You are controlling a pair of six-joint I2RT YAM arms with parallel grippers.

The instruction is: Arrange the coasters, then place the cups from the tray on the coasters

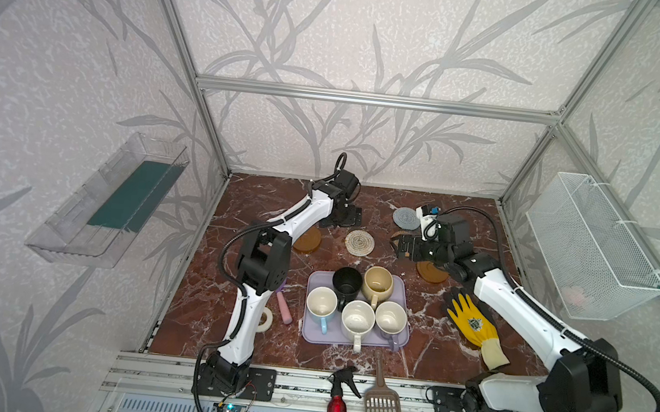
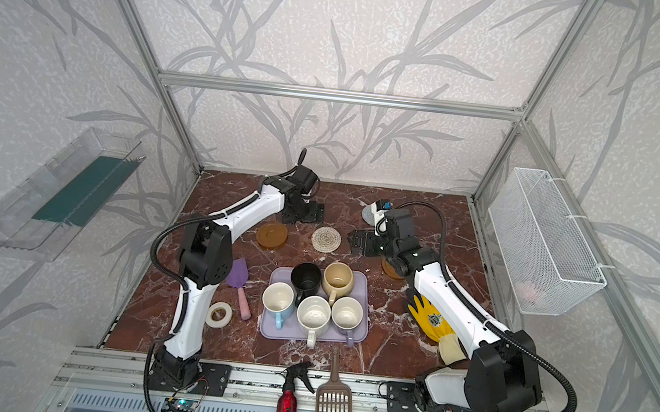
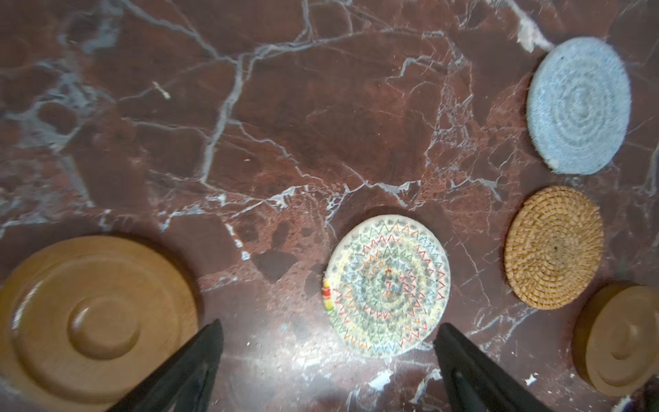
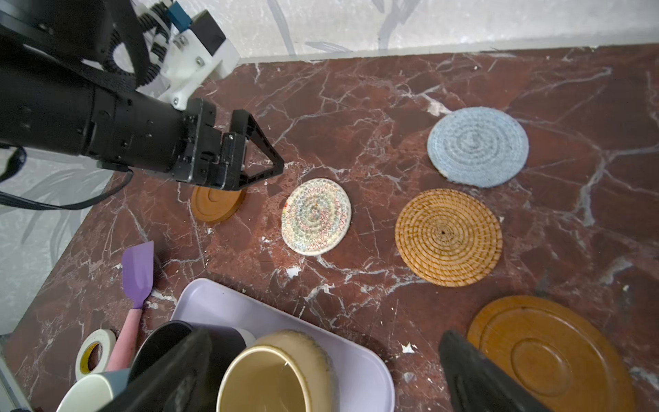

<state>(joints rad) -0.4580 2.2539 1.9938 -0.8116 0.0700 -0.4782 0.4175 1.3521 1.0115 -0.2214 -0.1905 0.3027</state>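
The left tool [image 3: 328, 331] stands wide apart and holds nothing. Its 2 black, wedge-shaped fingers [image 3: 192, 360] hang over the table [image 1: 247, 202], a red-brown marble slab with white veins. 1 fingertip sits by the rim of a wooden coaster [image 3: 96, 321], a smooth brown disc turned in concentric rings. The other sits by the cream coaster [image 3: 387, 285], a coiled woven round stitched with coloured zigzags. Neither tip touches.

The right tool [image 4: 326, 335] is also spread wide with nothing between its fingers. It hangs over the back edge of the tray [image 1: 331, 338] and the bare marble beside the other wooden coaster [image 4: 549, 353].

The rattan coaster [image 4: 448, 237], a tight tan spiral of cane, lies near the grey-blue coaster [image 4: 478, 146], a soft round of coiled cord. All 5 coasters lie flat behind the tray, none touching another.

The tray is lavender plastic, rectangular with rounded corners and a low rim. It holds 5 glossy ceramic mugs, upright and crowded together. The black mug [image 1: 346, 284] and beige mug [image 1: 378, 283] stand at the back. The light blue mug [image 1: 321, 304], white mug [image 1: 357, 320] and lavender mug [image 1: 390, 318] stand in front, their handles toward the table's front edge.
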